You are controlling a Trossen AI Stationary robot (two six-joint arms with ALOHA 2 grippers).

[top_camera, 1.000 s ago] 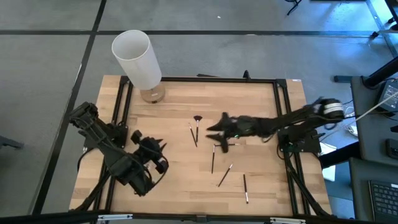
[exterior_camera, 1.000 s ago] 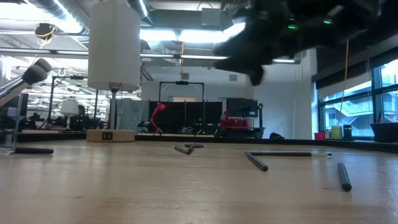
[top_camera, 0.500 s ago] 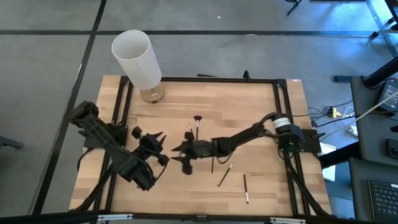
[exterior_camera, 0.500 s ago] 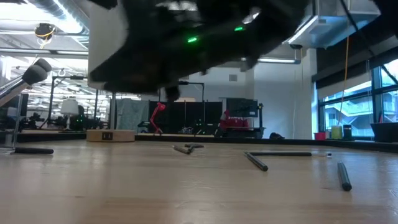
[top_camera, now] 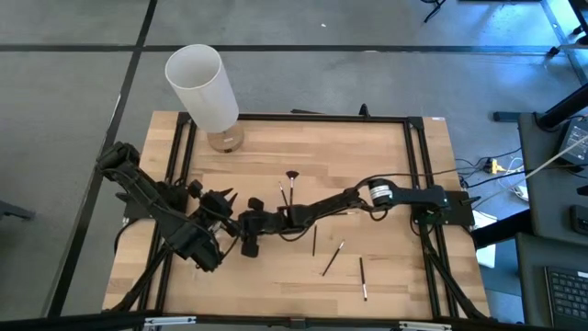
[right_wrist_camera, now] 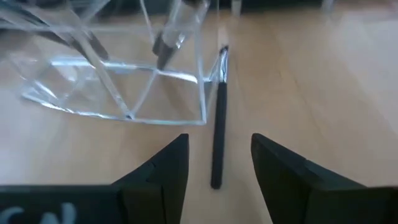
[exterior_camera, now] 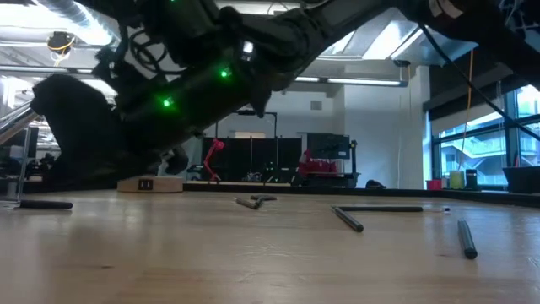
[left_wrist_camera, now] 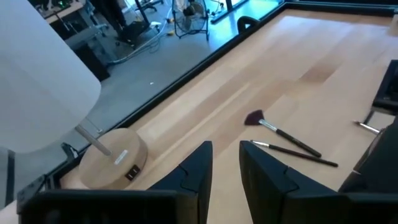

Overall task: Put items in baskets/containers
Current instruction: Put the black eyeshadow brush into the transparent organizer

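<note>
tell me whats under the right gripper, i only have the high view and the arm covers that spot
observer: The right wrist view shows a clear container lying on the wood right in front of the right gripper. Dark sticks, likely brushes, show through its walls.
operator: is it holding anything
observer: No. Its fingers are open and empty. One loose brush lies on the table in line with the gap between them, just outside the container's edge.
</note>
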